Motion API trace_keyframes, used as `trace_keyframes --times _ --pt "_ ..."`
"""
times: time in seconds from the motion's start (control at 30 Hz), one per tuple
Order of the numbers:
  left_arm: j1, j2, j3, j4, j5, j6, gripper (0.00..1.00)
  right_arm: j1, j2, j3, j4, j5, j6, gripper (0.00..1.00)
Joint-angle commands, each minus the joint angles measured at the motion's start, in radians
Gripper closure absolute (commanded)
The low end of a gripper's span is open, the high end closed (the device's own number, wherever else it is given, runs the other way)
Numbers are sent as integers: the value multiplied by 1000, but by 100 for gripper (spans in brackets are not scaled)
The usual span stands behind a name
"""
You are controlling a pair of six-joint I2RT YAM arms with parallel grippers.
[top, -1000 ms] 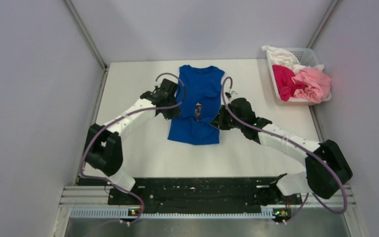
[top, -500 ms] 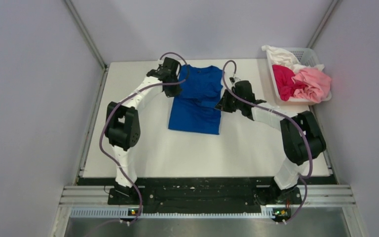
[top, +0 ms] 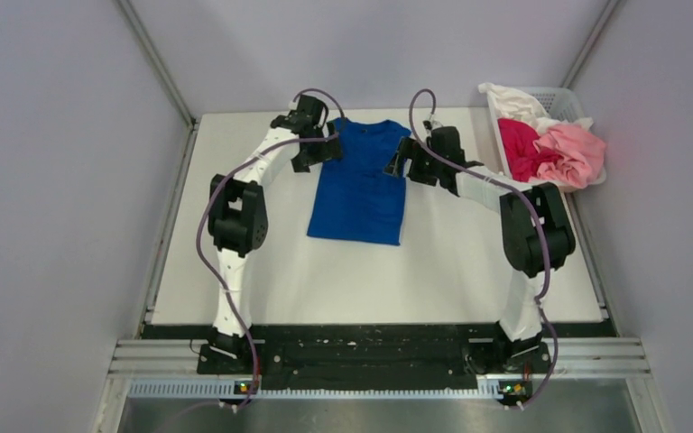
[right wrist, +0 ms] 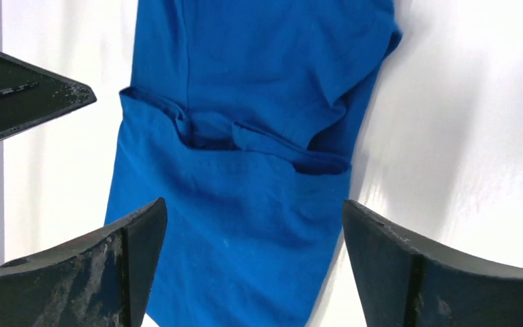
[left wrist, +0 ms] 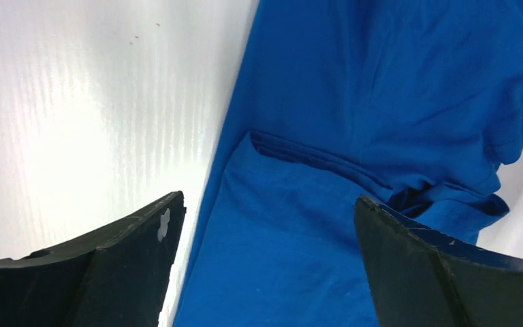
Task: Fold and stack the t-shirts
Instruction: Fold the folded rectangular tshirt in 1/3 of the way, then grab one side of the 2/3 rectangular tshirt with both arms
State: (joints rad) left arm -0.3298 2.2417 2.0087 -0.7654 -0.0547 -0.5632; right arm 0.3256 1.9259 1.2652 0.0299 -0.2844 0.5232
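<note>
Your left claw [top: 318,153] is released. In its wrist view the two fingers [left wrist: 122,266] stand wide apart and grasp nothing, and between them lies the left edge of the blue shirt [top: 358,194]. This claw is at the shirt's left shoulder, near the far edge of the counter [top: 370,280]. Whether the fingertips touch the cloth, I cannot tell.

Your right claw [top: 402,166] is released as well. Its fingers [right wrist: 408,272] are spread wide with nothing between them, and it is at the shirt's right shoulder, also near the far edge.

The blue shirt lies flat in the middle of the far half of the counter. Its collar points to the far edge and its hem is folded up onto the body. Both sleeves are folded inward onto the body, so the shirt makes a long, narrow shape.

At the far right corner of the counter stands the basket [top: 564,104]. It holds a magenta shirt [top: 516,149], a pink shirt [top: 570,152] and a white shirt [top: 510,101], all crumpled. The pink one spills over the right rim.
</note>
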Motion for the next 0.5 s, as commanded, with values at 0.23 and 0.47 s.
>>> trace_keyframes --times 0.23,0.47 --pt "21 -372 -452 49 85 -55 1 62 -259 -285 -8 -13 -12 2" --pt "21 -536 -848 177 151 -100 11 173 -365 -494 -38 65 47 9"
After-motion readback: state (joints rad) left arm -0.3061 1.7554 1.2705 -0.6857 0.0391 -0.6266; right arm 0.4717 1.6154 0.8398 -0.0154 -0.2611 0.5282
